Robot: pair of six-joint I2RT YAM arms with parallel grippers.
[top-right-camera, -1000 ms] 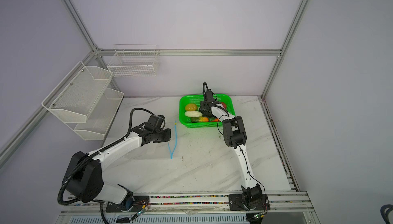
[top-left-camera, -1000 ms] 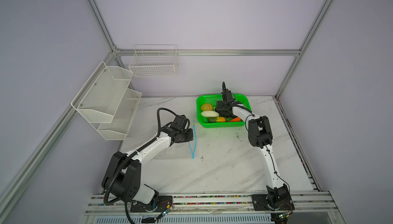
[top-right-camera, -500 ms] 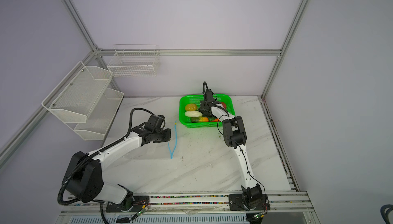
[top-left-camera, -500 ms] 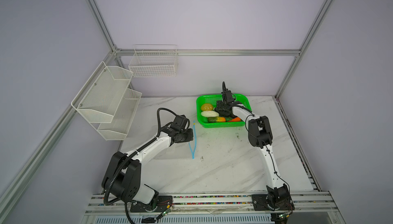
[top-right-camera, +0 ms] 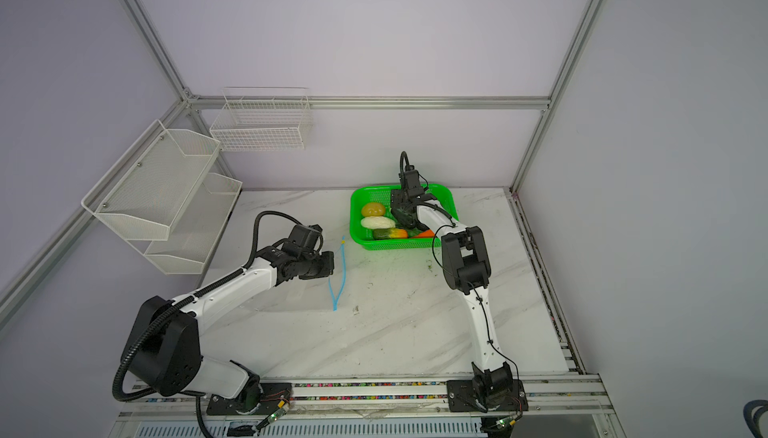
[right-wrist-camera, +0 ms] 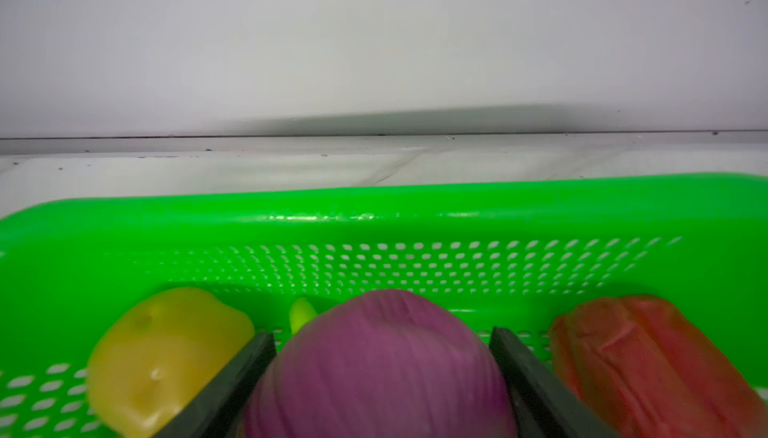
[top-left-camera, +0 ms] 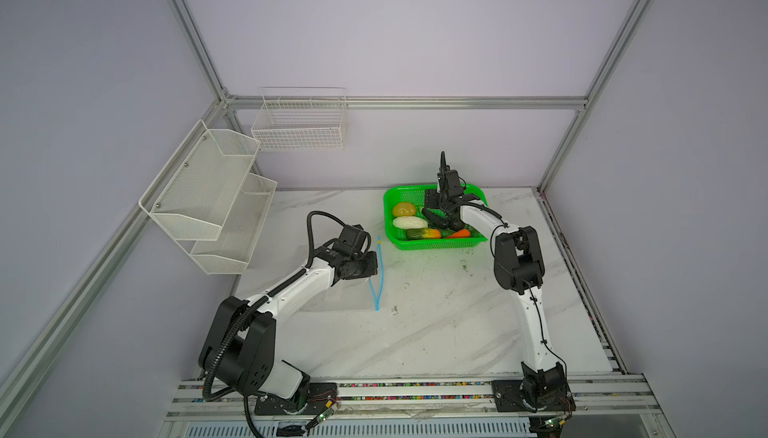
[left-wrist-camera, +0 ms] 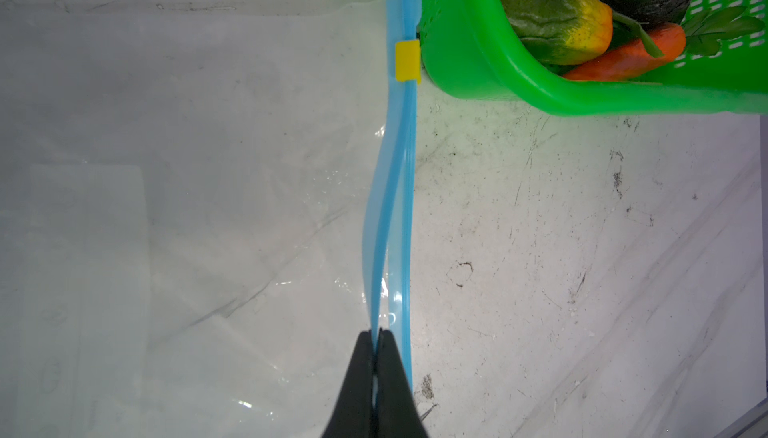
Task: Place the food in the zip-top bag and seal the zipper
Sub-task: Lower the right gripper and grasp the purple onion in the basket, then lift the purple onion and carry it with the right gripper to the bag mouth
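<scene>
The clear zip-top bag (left-wrist-camera: 208, 165) lies flat on the table. Its blue zipper (left-wrist-camera: 395, 190) runs toward the green basket, with the yellow slider (left-wrist-camera: 407, 60) at the basket end. My left gripper (left-wrist-camera: 377, 334) is shut on the zipper's upper lip and holds it a little off the lower one. Inside the basket, my right gripper (right-wrist-camera: 382, 336) is shut on the purple onion (right-wrist-camera: 382, 373), a finger pressed on each side. A yellow potato (right-wrist-camera: 166, 352) and a red pepper (right-wrist-camera: 648, 365) flank the onion. In both top views the onion is hidden under the wrist.
The green perforated basket (top-left-camera: 432, 244) stands at the back of the table. It holds a white oblong (top-left-camera: 409, 222), a dark eggplant (top-left-camera: 435, 218), a green-yellow vegetable (top-left-camera: 422, 233) and a carrot (top-left-camera: 459, 233). White wire racks (top-left-camera: 208, 190) hang on the left wall.
</scene>
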